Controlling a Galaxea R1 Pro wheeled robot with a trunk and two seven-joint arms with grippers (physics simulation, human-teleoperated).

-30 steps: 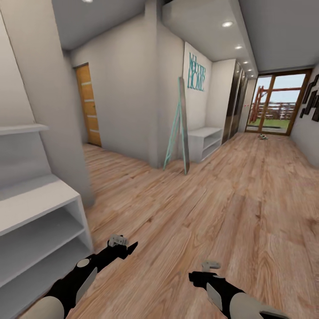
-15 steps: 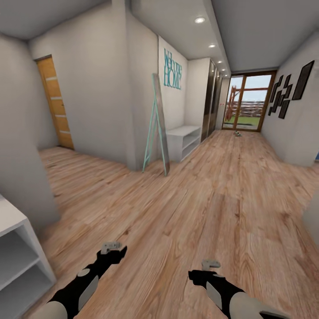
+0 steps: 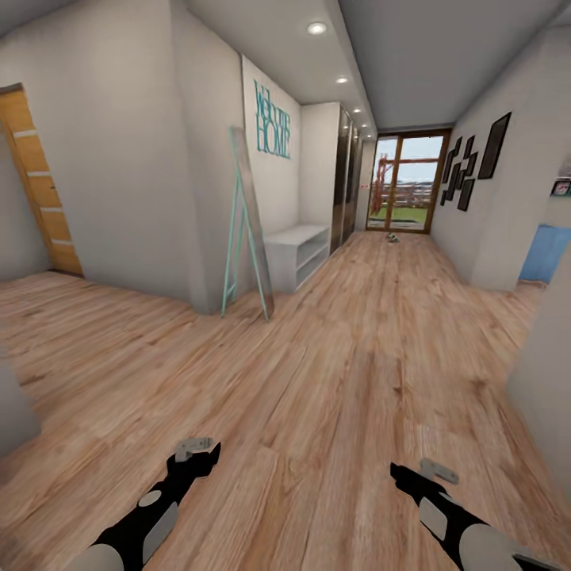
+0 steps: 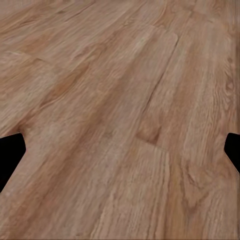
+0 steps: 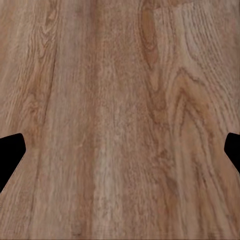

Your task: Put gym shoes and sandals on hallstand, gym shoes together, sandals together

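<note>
1. A teal-framed standing mirror (image 3: 247,226) leans against the wall corner.
2. A plain white two-shelf bench (image 3: 297,254) stands just beside it.
3. Teal "Welcome Home" lettering (image 3: 272,120) hangs above.
4. Black picture frames (image 3: 474,159) line the opposite wall.
5. A glass door (image 3: 406,182) closes the far end.
6. An orange wooden door (image 3: 36,186) stands far left.

A home hallway is stretching ahead: light brown wood-plank floor (image 3: 333,381), teal "Welcome Home" wall lettering (image 3: 272,130) upper centre, leaning teal-framed mirror (image 3: 247,226), glazed wooden garden door (image 3: 404,182) glowing far back.
</note>
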